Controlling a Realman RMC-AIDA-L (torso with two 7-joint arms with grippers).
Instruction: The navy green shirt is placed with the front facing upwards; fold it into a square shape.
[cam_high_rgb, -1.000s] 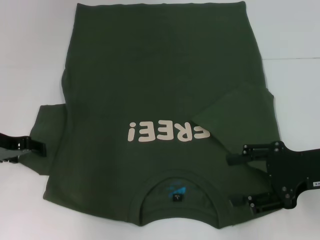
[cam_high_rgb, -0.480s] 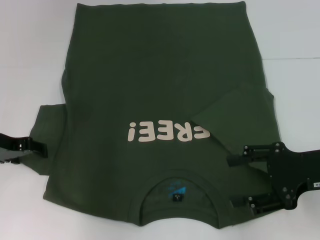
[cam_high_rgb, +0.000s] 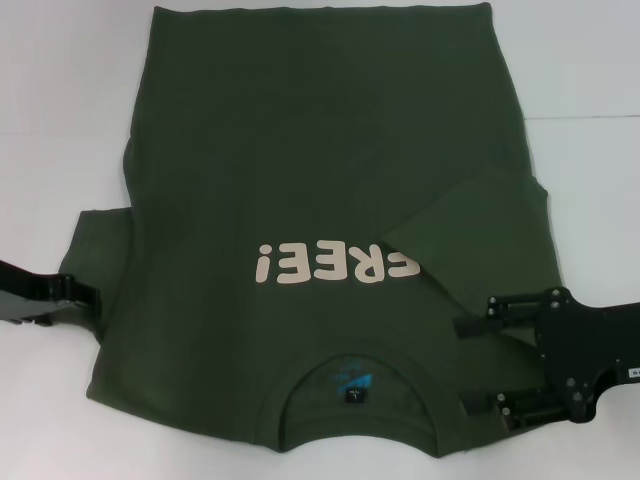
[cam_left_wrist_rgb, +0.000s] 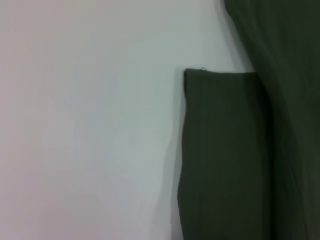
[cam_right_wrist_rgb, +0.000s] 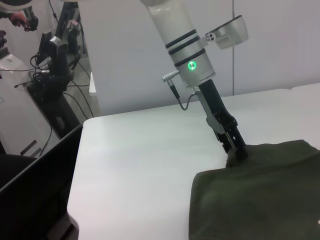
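Observation:
The navy green shirt (cam_high_rgb: 320, 150) lies front up on the white table (cam_high_rgb: 60, 100), its collar (cam_high_rgb: 350, 375) nearest me and the cream "FREE!" lettering upside down. One sleeve (cam_high_rgb: 490, 235) is folded in over the body. The other sleeve (cam_high_rgb: 95, 250) sticks out flat on the left and also shows in the left wrist view (cam_left_wrist_rgb: 225, 160). My left gripper (cam_high_rgb: 85, 297) is at that sleeve's outer edge; the right wrist view shows it (cam_right_wrist_rgb: 234, 147) touching the cloth's corner. My right gripper (cam_high_rgb: 475, 365) is open and empty over the shoulder beside the collar.
The table's far-left side ends at an edge (cam_right_wrist_rgb: 75, 200). Beyond it stand dark equipment and cables (cam_right_wrist_rgb: 55, 65). Bare white tabletop (cam_left_wrist_rgb: 90, 125) lies beside the outstretched sleeve.
My left gripper has moved a little to the right, onto the edge of the outstretched sleeve. My right gripper has shifted very slightly. That sleeve's lower edge has been pushed in; the rest of the shirt has not moved.

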